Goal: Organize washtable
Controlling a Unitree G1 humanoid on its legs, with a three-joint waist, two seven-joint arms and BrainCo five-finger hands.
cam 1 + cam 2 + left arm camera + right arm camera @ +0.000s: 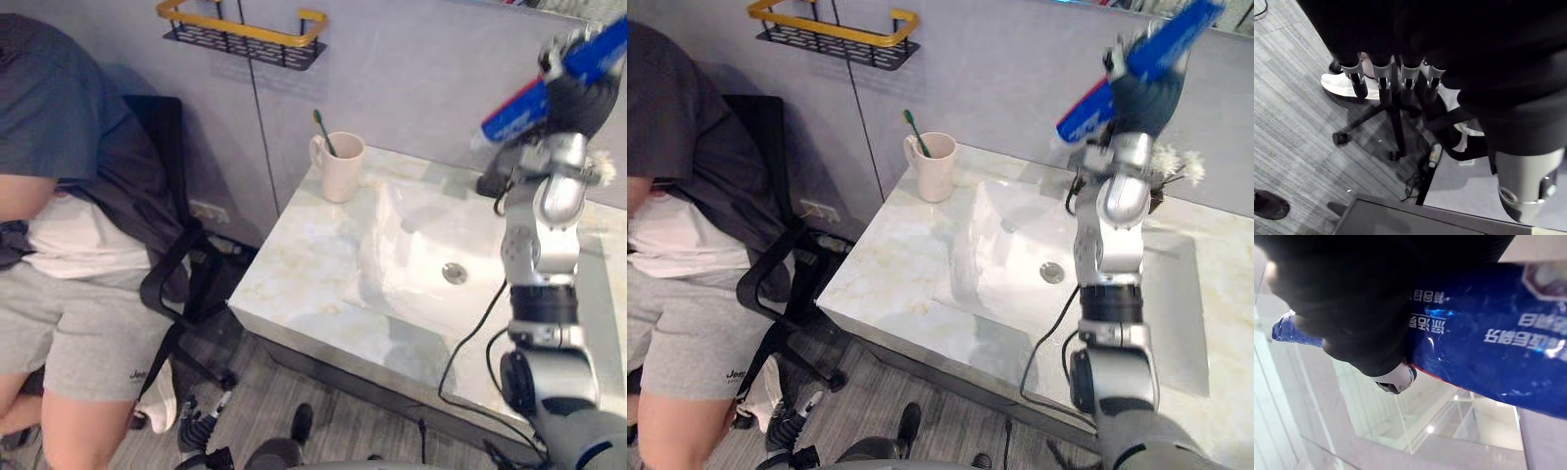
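My right hand is raised high over the back of the counter, fingers wrapped round the blue toothpaste tube, which slants upward well clear of it. I'd grip firmly, swing left and lower it slowly beside the cup holding 1 toothbrush, without clipping either. My left hand hangs slack and empty by the chair.

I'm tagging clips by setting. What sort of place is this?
Probably a bathroom washstand mock-up in a lab or office: a marble-look counter with a sunken sink, a cup holding a toothbrush, and a blue tube in the right hand. An office chair with a seated person stands beside it.
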